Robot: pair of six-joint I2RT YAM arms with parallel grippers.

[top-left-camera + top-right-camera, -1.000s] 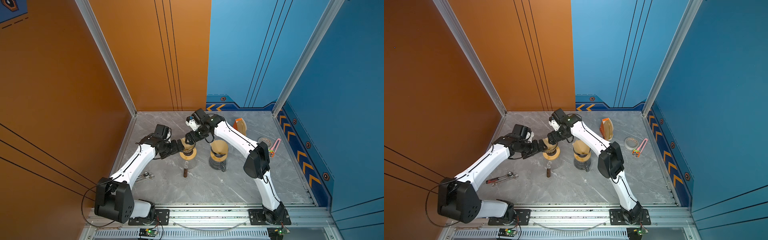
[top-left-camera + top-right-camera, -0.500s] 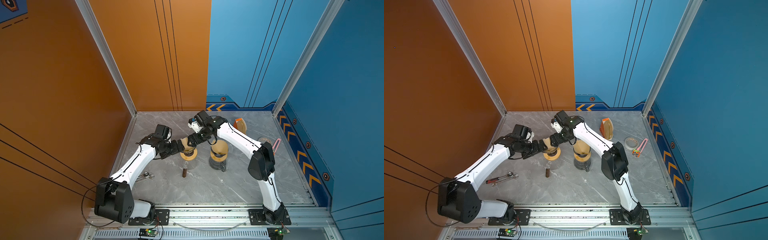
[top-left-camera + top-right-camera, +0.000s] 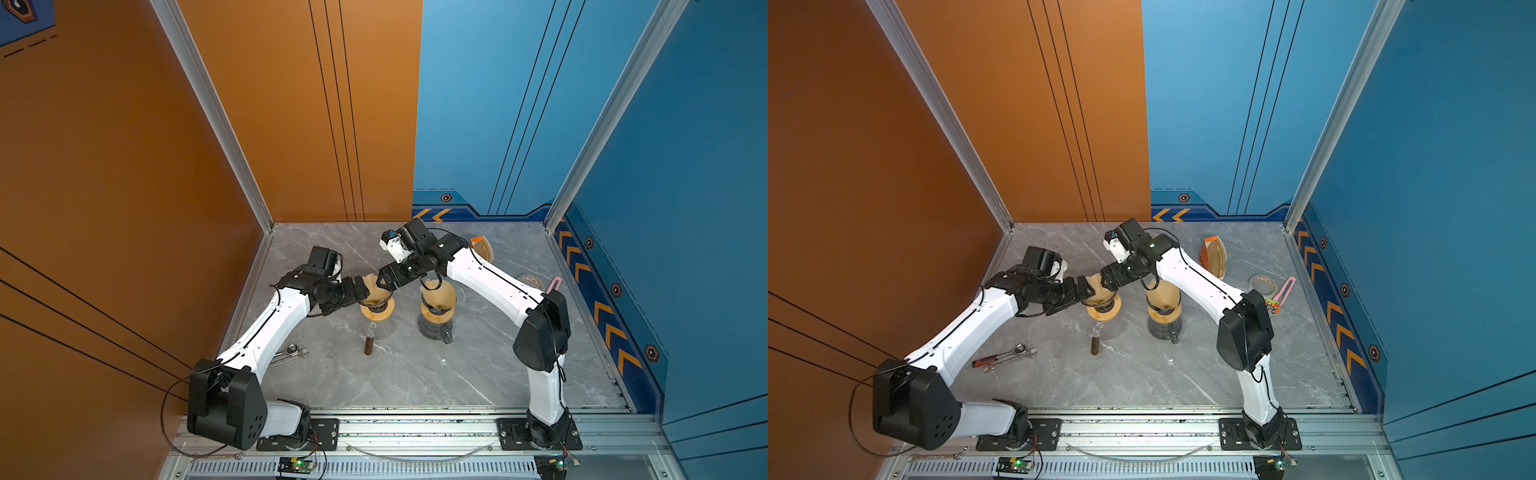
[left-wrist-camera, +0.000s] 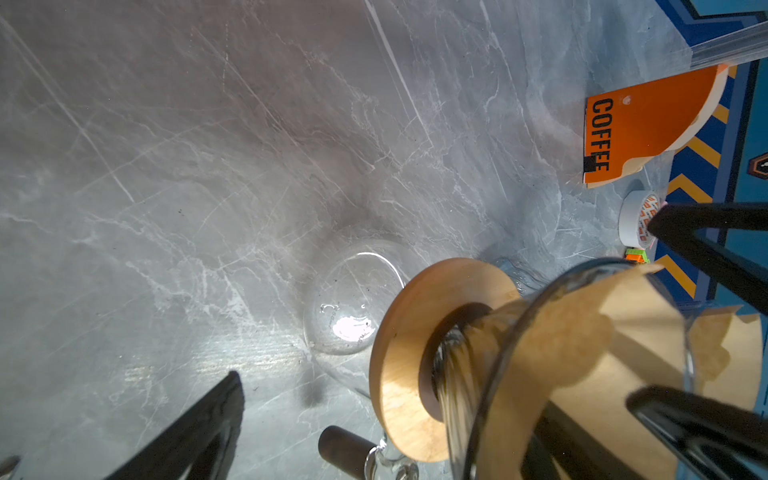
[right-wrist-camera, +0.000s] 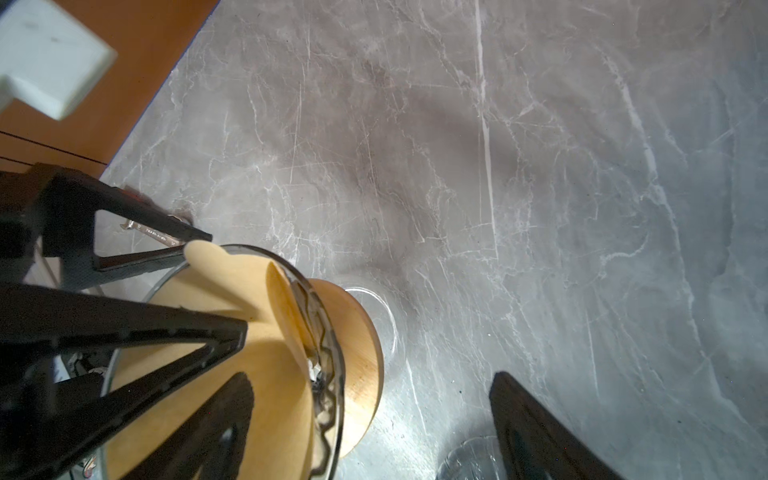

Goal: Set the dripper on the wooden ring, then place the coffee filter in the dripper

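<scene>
Wrenches (image 3: 1009,356) are laid nearest on the counter (image 3: 415,374). Beyond them, the filter (image 3: 372,292) is seated in the dripper (image 3: 377,311). The left jaws and right jaws are spread wide at its rim from opposite sides, nothing grasped.

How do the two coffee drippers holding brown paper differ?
The left dripper has a flat wooden disc under its glass cone; the right dripper sits on a darker jug. The left gripper and right gripper, both open, crowd the left dripper; the right dripper stands apart from both. Each holds a brown paper filter.
</scene>
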